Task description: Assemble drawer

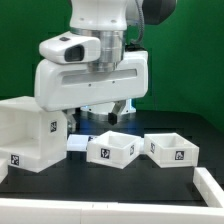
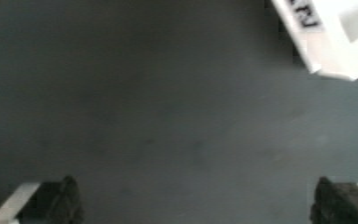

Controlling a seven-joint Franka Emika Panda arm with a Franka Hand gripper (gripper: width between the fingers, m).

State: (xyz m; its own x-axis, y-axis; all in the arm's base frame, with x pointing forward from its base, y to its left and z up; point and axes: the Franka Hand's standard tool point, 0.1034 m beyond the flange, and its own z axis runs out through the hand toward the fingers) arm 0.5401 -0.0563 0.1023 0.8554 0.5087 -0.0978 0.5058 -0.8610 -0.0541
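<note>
The large white cube-like housing (image 1: 30,135) stands at the exterior view's left, its open side toward the camera and tags on its front. Two shallow white trays sit on the dark table, one in the middle (image 1: 112,152) and one to its right (image 1: 170,150). My gripper (image 1: 107,113) hangs above the table behind the middle tray, beside the housing. In the wrist view the gripper (image 2: 201,205) is open wide and empty, with only bare table between the fingertips (image 2: 55,200). A white tagged piece (image 2: 327,40) shows at the frame's corner; I cannot tell which part it is.
A small flat white piece (image 1: 78,144) lies between the housing and the middle tray. A white raised border (image 1: 208,188) runs along the table's front right. A green backdrop stands behind the arm.
</note>
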